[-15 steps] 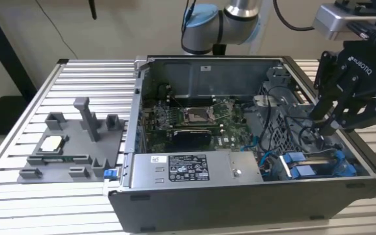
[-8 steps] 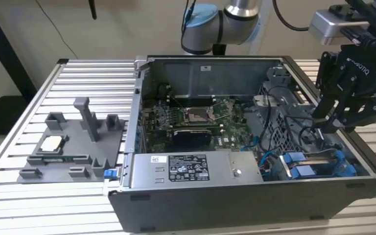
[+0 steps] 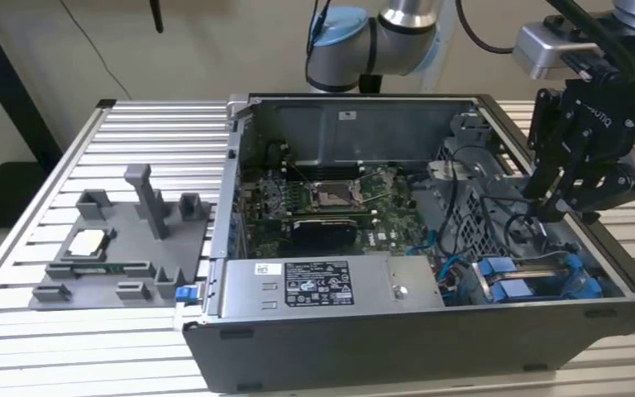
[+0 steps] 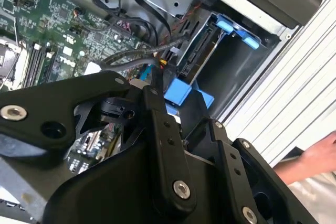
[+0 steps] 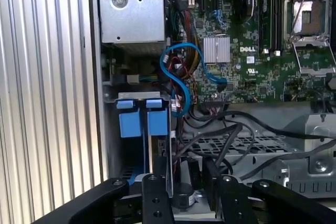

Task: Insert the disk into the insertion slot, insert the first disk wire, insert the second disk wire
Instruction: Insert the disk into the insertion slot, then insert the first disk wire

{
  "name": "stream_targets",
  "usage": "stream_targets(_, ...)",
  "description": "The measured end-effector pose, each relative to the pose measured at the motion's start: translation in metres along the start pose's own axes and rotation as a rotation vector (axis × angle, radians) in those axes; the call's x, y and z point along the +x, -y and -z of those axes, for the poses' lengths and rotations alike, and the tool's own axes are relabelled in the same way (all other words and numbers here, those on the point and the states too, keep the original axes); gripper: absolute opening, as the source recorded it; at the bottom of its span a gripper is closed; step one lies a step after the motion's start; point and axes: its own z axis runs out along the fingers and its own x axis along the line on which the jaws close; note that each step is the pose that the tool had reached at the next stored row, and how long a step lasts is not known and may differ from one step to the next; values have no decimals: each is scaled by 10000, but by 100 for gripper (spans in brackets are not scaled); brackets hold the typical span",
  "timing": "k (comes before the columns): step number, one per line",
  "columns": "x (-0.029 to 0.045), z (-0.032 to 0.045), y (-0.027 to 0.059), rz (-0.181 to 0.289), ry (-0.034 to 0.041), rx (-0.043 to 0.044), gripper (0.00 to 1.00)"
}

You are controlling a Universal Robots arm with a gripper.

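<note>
Gripper hangs at the right of the exterior view, over the right end of the open case. It is part open and has hold of nothing. Disk in its blue frame already sits in the bay at the lower right of the case, just below the gripper and slightly toward the exterior view's left, apart from it as far as shows. Its long axis runs roughly across the frame, along the case's near wall. Judging by that, the slot step looks done and the wires remain. Exterior view gives the layout: power-supply box beside the bay, board behind, grey tray on the slatted surface at left. First wrist view adds a blue cable looping near the bay and black cables crossing the cage. Second wrist view shows the disk's end edge-on with a dark connector strip, seemingly unplugged, plus a hand out past the case.
</note>
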Motion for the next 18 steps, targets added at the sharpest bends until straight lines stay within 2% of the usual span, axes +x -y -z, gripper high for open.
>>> stream_targets(5,-18,-49,-2,48,15,169,40)
stream_targets(7,-20,-65,-3,62,22,243,32)
stream_targets(8,-21,-74,-3,68,26,284,32)
stream_targets(10,-21,-85,-3,75,50,354,20)
stream_targets(13,-16,-100,3,75,50,367,19)
stream_targets(15,-9,-111,15,76,7,353,19)
stream_targets(17,3,-118,32,78,-42,320,19)
stream_targets(18,11,-120,42,78,-69,264,19)
